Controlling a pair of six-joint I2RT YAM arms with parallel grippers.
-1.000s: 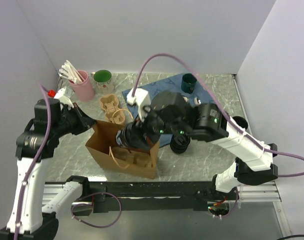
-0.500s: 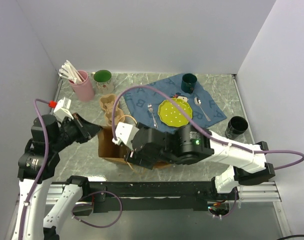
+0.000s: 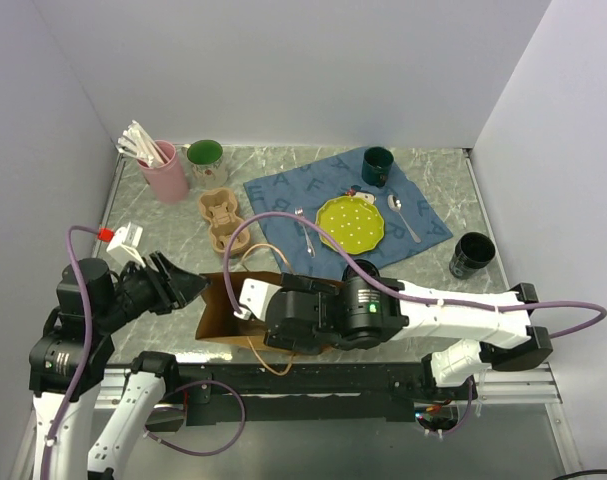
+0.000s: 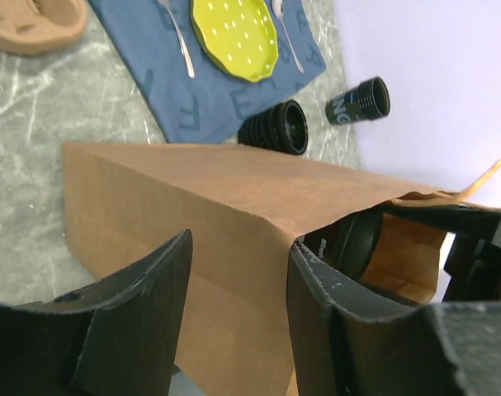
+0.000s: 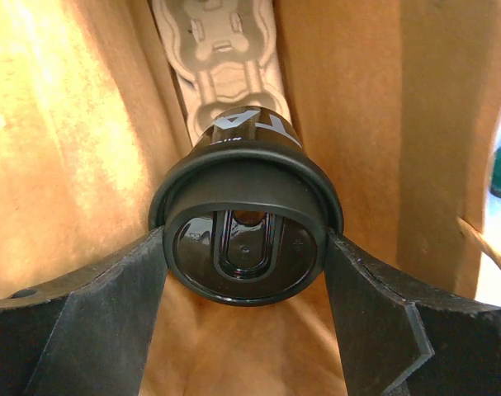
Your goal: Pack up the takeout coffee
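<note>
On the worktop (image 3: 153, 240), near its front edge, a brown paper bag (image 3: 228, 315) is set with its mouth open to the right arm. At the bag's left rim the left gripper (image 4: 240, 243) is placed astride the paper wall, one finger on each face. The bag seems to be steadied and its mouth held apart this way, though whether the paper is truly pinched cannot be told. The right arm is reached into the mouth. Just inside the bag the right gripper (image 5: 243, 247) is closed on a black takeout cup (image 5: 243, 190), clamped at the lid rim with the lid turned toward the wrist camera.

Beyond the cup, on the bag's floor, a tan cup carrier (image 5: 225, 41) is seen. The cup's base is aimed at it, so seating the cup in a well is judged to be the step in hand. Well to the right of the bag, a second black cup (image 3: 473, 253) is left on the worktop, not yet packed. Another ribbed black cup (image 4: 275, 128) is seen just past the bag, at the corner of a blue mat (image 4: 134, 49).
</note>
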